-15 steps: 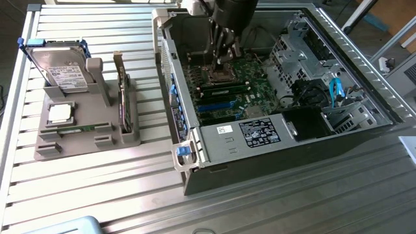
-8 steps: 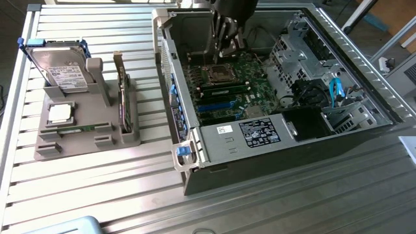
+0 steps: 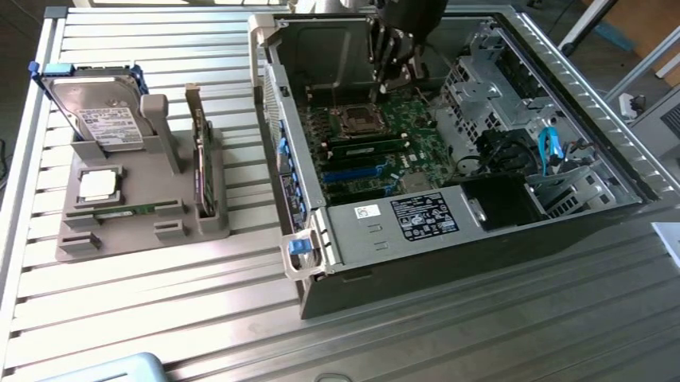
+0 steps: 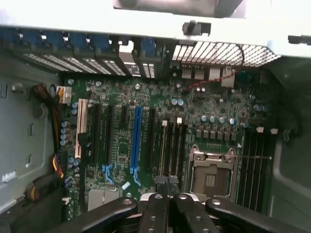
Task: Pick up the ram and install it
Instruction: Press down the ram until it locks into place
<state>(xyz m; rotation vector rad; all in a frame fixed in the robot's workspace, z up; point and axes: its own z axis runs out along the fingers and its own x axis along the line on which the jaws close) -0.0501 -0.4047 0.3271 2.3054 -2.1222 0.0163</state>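
Observation:
The ram, a slim green stick with dark chips, stands in a slot on the motherboard beside the empty processor socket. In the wrist view the ram shows edge-on, in the memory slot farthest from the socket. My gripper hangs inside the open case, a little above the board and behind the slots. Its dark fingers meet at the tips with nothing between them, and the gripper hovers over one end of the memory slots.
The open computer case has tall walls around the board, a power supply and cables. A grey fixture at the exterior view's left holds a hard drive, a silver processor chip, an upright expansion card and a thin green strip.

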